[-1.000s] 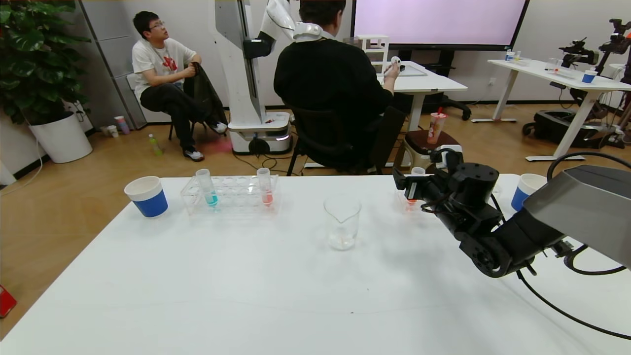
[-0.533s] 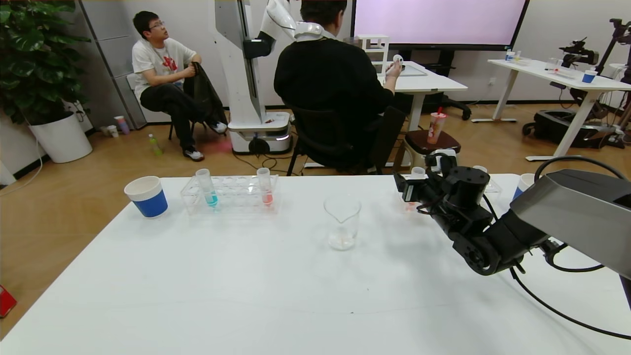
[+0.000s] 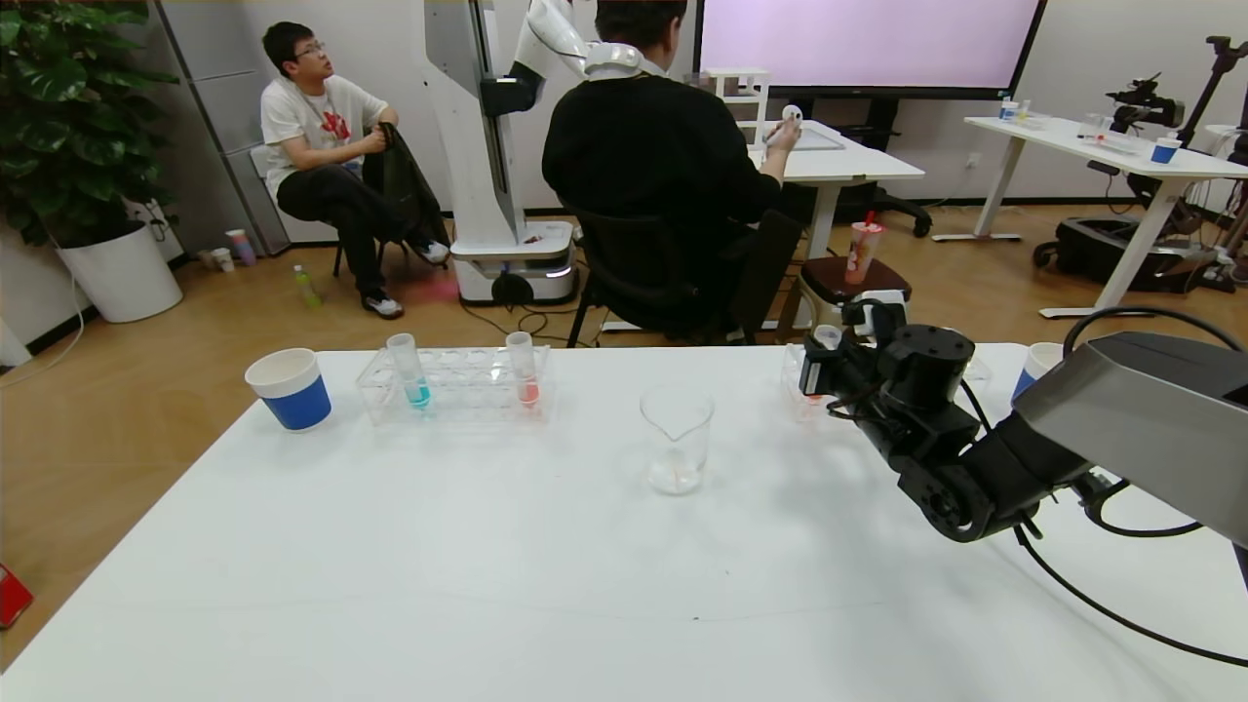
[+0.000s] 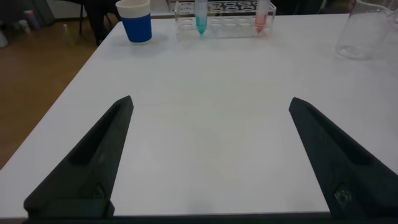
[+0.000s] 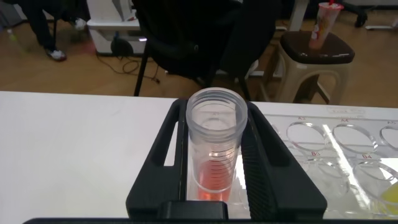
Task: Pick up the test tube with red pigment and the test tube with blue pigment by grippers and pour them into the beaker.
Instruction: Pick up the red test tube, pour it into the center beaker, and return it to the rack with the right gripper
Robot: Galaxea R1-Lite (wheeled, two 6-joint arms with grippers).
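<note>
The test tube with red pigment (image 5: 213,143) stands upright in a clear rack (image 5: 336,149) at the table's far right, holding a little orange-red liquid. My right gripper (image 3: 817,366) is shut on it, one finger on each side (image 5: 214,107); only its rim (image 3: 827,336) and a bit of its liquid show in the head view. The test tube with blue pigment (image 3: 417,385) stands in another clear rack (image 3: 458,402) at the far left, also seen in the left wrist view (image 4: 201,17). The empty glass beaker (image 3: 677,439) stands at the table's middle. My left gripper (image 4: 210,101) is open and empty above bare table.
A paler red tube (image 3: 526,382) stands in the left rack. Blue-and-white paper cups stand at the far left (image 3: 290,388) and far right (image 3: 1033,375). A yellow-green tube (image 5: 388,199) sits in the right rack. People, chairs and another robot are beyond the table's far edge.
My right gripper has closed on the red tube. The tube, the beaker and the left rack have not moved.
</note>
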